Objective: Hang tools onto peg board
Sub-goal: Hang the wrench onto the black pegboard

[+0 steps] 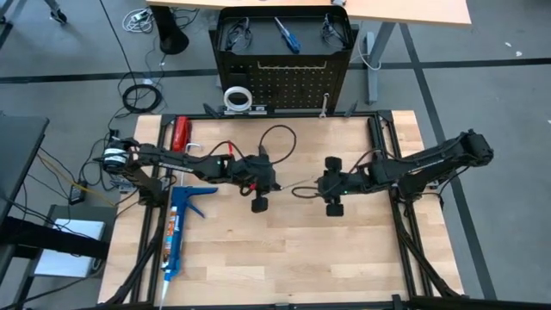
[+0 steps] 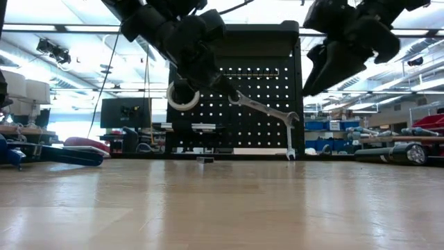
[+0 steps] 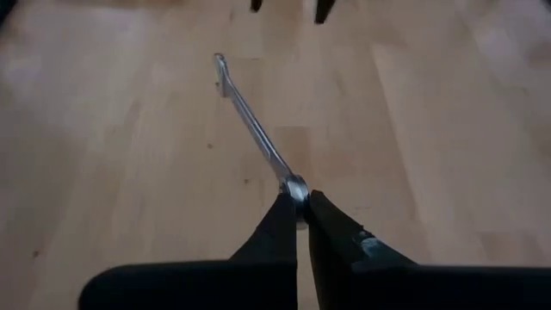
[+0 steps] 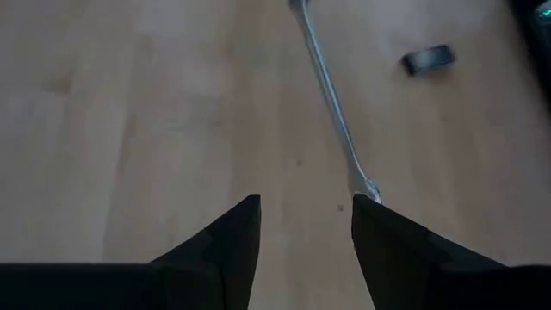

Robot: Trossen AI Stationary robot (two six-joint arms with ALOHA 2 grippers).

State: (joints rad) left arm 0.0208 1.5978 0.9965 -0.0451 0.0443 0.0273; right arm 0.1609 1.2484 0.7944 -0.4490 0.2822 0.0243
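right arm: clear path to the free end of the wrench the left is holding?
Probably yes. The left pincer is shut on one end of the wrench, held above the table. The right pincer is open, with the wrench's free end just ahead of it and nothing between.

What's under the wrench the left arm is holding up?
Only bare table shows beneath the wrench, held off the surface by the left gripper. The right gripper waits open beside its free end.

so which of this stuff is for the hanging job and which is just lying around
Job: wrench held by left gripper; second wrench, tape roll, screwdriver, peg board.
Lying about: caulking gun, red-handled tool.
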